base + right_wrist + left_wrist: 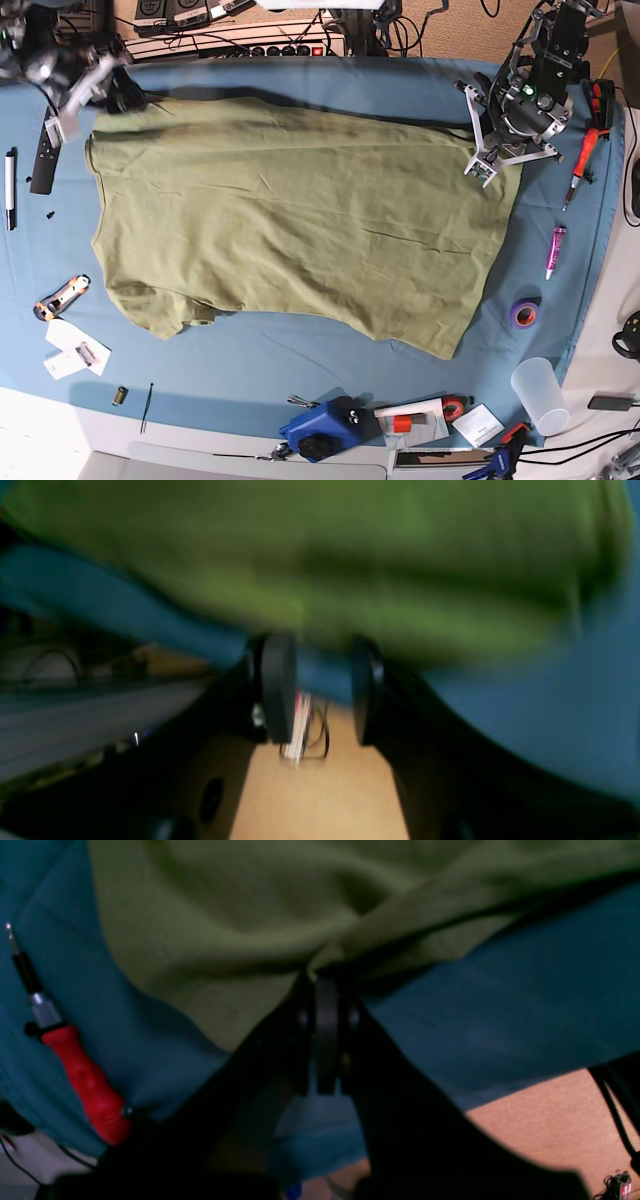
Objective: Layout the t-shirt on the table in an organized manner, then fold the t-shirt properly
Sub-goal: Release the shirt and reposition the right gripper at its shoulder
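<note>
Left gripper (326, 985) is pinching shut on an edge fold of the olive-green cotton t-shirt (290, 220). Right gripper (320, 680) is standing about half open at the shirt's edge, nothing visibly clamped. The shirt is lying spread across the light blue cloth-covered table (300, 370).

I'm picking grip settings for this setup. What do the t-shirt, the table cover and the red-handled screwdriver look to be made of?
The t-shirt: soft matte olive knit, probably cotton; it creases and drapes limply.
The table: covered in smooth blue cloth, seemingly woven, with a faint sheen; what lies beneath is hidden.
The screwdriver: glossy red handle, likely plastic, with a shiny metal collar and a dark shaft.
</note>
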You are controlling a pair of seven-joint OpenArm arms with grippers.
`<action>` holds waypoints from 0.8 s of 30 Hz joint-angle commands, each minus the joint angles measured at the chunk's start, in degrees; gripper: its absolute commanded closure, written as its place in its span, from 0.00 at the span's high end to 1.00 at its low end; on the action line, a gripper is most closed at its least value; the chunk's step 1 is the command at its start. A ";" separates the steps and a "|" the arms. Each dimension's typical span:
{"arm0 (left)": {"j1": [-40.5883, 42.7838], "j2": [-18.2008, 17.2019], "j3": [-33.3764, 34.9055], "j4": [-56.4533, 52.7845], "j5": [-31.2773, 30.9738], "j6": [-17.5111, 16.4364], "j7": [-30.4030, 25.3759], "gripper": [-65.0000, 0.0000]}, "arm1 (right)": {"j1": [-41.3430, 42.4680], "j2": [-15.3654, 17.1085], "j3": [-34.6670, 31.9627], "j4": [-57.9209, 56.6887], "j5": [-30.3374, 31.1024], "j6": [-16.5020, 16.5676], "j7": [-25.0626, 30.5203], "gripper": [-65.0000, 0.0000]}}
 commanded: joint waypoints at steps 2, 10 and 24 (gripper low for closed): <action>-0.28 -0.46 -0.24 0.87 0.26 0.37 -0.33 0.00 | 0.81 1.25 1.36 1.01 -0.57 0.06 2.26 0.29; -0.28 0.17 -0.24 0.87 0.22 0.37 -0.37 0.00 | 1.20 0.83 0.98 -3.72 -14.58 0.06 4.28 0.29; -0.28 0.17 -0.24 0.87 0.24 0.35 -0.52 0.00 | 6.32 0.81 -8.44 -14.05 -17.77 0.06 6.14 0.29</action>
